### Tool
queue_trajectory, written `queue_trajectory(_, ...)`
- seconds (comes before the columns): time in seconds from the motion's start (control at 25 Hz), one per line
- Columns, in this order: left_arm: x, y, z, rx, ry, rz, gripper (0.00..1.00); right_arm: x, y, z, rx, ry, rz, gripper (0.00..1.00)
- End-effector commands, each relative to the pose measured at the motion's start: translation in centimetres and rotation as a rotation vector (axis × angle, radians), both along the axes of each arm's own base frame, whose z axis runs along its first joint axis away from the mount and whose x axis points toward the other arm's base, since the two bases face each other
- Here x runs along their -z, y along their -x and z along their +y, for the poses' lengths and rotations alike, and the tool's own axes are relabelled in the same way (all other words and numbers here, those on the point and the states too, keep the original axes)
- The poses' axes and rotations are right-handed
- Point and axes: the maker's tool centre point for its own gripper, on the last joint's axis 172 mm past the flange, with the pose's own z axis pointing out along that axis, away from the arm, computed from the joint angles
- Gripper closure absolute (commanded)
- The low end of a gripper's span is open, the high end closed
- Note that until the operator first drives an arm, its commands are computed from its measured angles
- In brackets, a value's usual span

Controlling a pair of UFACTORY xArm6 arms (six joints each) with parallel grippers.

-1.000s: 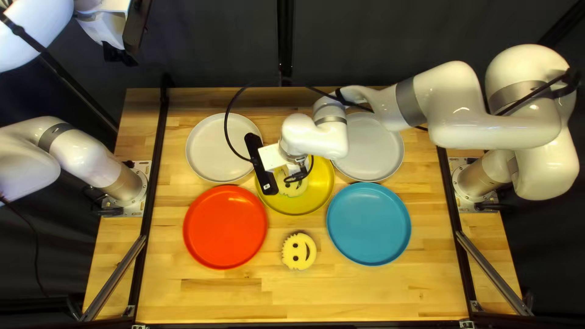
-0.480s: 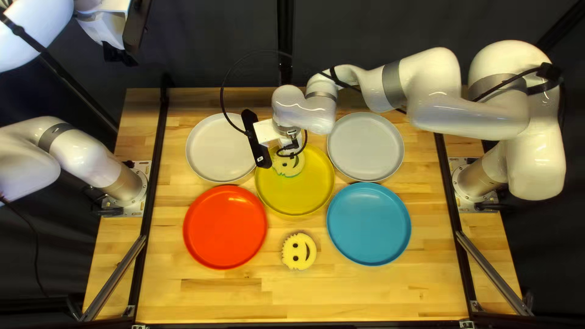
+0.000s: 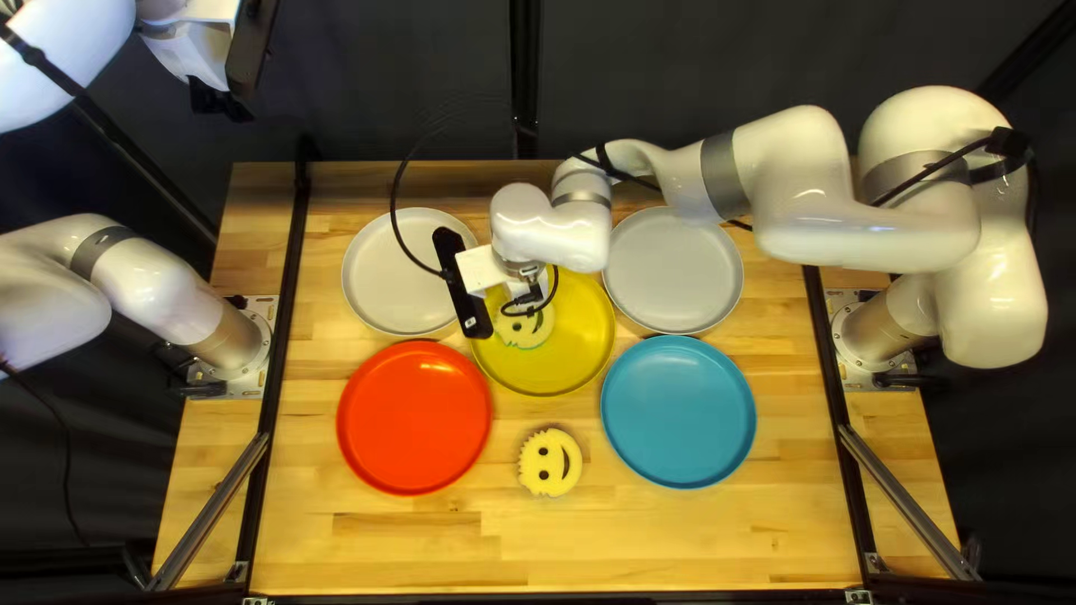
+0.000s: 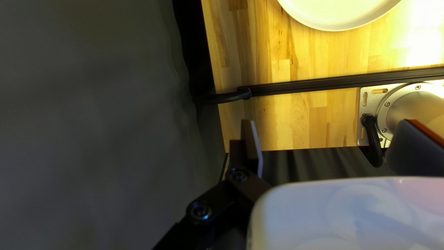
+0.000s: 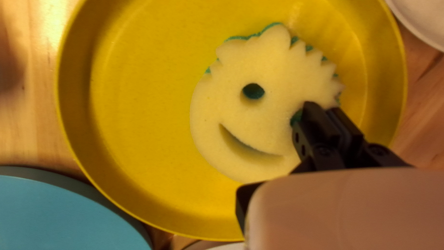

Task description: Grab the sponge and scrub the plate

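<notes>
In the top left view my right gripper (image 3: 525, 303) is over the yellow plate (image 3: 566, 364), its tips hidden, above a smiling-face sponge (image 3: 531, 329) lying inside it. From the right wrist, my gripper (image 5: 322, 109) has its fingers closed on the sponge (image 5: 273, 125), pinching it between one eye hole and its edge. Green shows under the sponge's rim on the yellow plate (image 5: 138, 115). A second face sponge (image 3: 549, 462) lies on the table. Raised at the far left corner is my left gripper (image 3: 219, 99); its wrist view shows this gripper (image 4: 329, 124) open and empty.
Two pale plates (image 3: 387, 275) (image 3: 673, 269) flank the yellow one; a red plate (image 3: 415, 417) and a blue plate (image 3: 678, 411) sit nearer the front. Black rails (image 3: 286, 336) run along both sides, and a cable loops from my right arm.
My right gripper and the sponge slid toward the table's far edge, then partway back and slightly left across the yellow plate. The left arm and second sponge stayed put.
</notes>
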Motion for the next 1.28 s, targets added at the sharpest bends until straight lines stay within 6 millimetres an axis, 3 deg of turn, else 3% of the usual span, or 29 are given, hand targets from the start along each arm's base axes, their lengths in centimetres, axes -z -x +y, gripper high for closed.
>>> queue_trajectory(0.04,0.0,0.0,0.0,0.0,0.0,0.0,0.0,0.5,-0.5,-1.1,-0.004,0.0,0.002,1.0)
queue_trajectory(0.28,0.0,0.0,0.0,0.0,0.0,0.0,0.0,1.4,-1.3,-5.1,0.015,-0.028,0.015,1.0)
queue_trajectory(0.72,0.0,0.0,0.0,0.0,0.0,0.0,0.0,0.9,-0.7,-8.3,0.057,-0.049,0.029,1.0)
queue_trajectory(0.84,0.0,0.0,0.0,0.0,0.0,0.0,0.0,1.0,-0.5,-7.8,0.061,-0.05,0.028,1.0)
queue_trajectory(1.0,0.0,0.0,0.0,0.0,0.0,0.0,0.0,0.9,-0.3,-5.7,0.052,-0.042,0.023,1.0)
queue_trajectory(1.28,0.0,0.0,0.0,0.0,0.0,0.0,0.0,0.1,1.2,-0.5,0.033,-0.007,0.003,1.0)
